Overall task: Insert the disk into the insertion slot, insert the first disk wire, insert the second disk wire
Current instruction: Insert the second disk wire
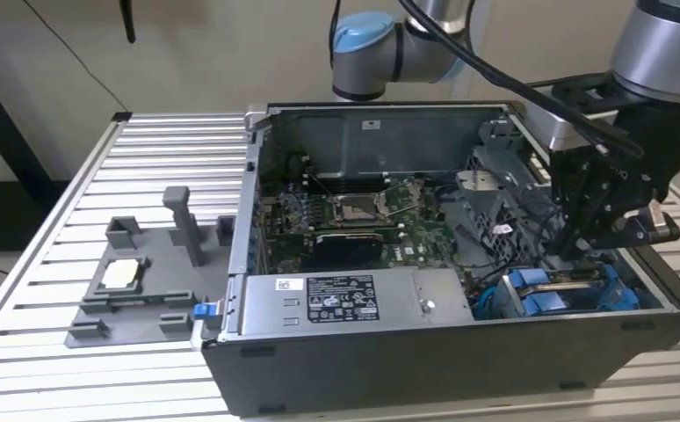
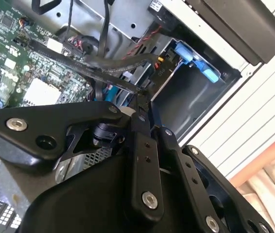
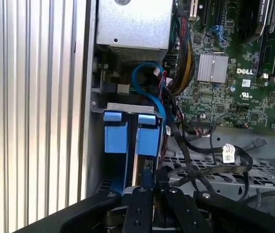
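Note:
The disk's blue carrier [image 3: 128,138] stands upright in the insertion slot of the grey drive cage [image 3: 123,107], at the case's corner on the exterior view's right [image 1: 551,294]. My gripper [image 1: 581,253] hangs low inside the case just above that cage. In both wrist views its two black fingers [image 3: 142,194] are pressed together, and my gripper [image 2: 143,97] is shut on the end of a thin black wire [image 2: 103,77] that runs off toward the motherboard. In the first wrist view my gripper [image 3: 149,177] sits right beside the blue carrier. An open dark bay [image 2: 186,97] with a blue tab [image 2: 196,62] lies past the fingertips.
The open computer case [image 1: 434,369] lies on a slatted metal table [image 1: 164,149]. Inside are the motherboard [image 1: 358,215], a grey power supply box [image 1: 340,299] and several loose black cables [image 3: 210,155]. A grey fixture [image 1: 141,281] stands on the exterior view's left.

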Controlling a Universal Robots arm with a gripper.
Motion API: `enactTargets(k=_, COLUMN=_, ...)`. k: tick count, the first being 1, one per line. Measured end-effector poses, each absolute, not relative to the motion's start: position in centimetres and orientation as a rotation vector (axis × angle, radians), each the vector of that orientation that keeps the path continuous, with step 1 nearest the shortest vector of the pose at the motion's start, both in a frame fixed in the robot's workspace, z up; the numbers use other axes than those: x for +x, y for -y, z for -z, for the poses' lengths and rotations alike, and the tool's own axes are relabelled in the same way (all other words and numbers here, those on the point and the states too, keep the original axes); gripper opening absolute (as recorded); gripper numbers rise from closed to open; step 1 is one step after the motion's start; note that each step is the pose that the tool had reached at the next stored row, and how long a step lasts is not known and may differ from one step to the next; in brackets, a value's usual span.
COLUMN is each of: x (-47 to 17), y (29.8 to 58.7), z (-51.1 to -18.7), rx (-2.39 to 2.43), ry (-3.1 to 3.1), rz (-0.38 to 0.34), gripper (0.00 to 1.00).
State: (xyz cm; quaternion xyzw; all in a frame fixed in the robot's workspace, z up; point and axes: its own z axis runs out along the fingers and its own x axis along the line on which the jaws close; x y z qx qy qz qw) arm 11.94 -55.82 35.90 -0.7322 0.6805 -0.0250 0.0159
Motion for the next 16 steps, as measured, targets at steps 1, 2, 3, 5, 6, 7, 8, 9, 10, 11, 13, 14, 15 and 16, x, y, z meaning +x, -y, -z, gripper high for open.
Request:
enactTargets(k=1, x=11.95, y=55.82, z=-35.84, rx=-2.279, ry=-2.118, rz=0.073, gripper=0.16)
enactTargets(k=2, x=11.94, y=55.82, z=-35.77, rx=-2.28, ry=-2.119, rz=0.07, gripper=0.16)
enactTargets(k=3, x=11.94, y=55.83, z=-35.72, rx=-2.28, ry=-2.119, rz=0.067, gripper=0.16)
enactTargets(k=5, x=11.94, y=55.82, z=-35.72, rx=-2.28, ry=-2.119, rz=0.067, gripper=0.16)
enactTargets(k=6, x=11.95, y=55.82, z=-35.72, rx=-2.28, ry=-2.119, rz=0.067, gripper=0.16)
enactTargets(k=7, x=11.95, y=55.82, z=-35.71, rx=-2.28, ry=-2.119, rz=0.067, gripper=0.16)
enactTargets(k=8, x=11.95, y=55.83, z=-35.69, rx=-2.28, ry=-2.119, rz=0.067, gripper=0.16)
enactTargets(k=9, x=11.95, y=55.87, z=-35.62, rx=-2.279, ry=-2.119, rz=0.066, gripper=0.16)
enactTargets(k=10, x=11.95, y=55.93, z=-35.55, rx=-2.279, ry=-2.119, rz=0.066, gripper=0.16)
enactTargets(k=11, x=11.95, y=55.96, z=-35.45, rx=-2.279, ry=-2.119, rz=0.066, gripper=0.16)
enactTargets(k=13, x=11.95, y=56.01, z=-35.23, rx=-2.278, ry=-2.12, rz=0.066, gripper=0.16)
enactTargets(k=14, x=11.95, y=56.02, z=-35.1, rx=-2.276, ry=-2.122, rz=0.066, gripper=0.16)
enactTargets(k=15, x=11.96, y=56.02, z=-35.0, rx=-2.274, ry=-2.124, rz=0.065, gripper=0.16)
enactTargets(k=16, x=11.98, y=56.03, z=-34.89, rx=-2.272, ry=-2.126, rz=0.065, gripper=0.16)
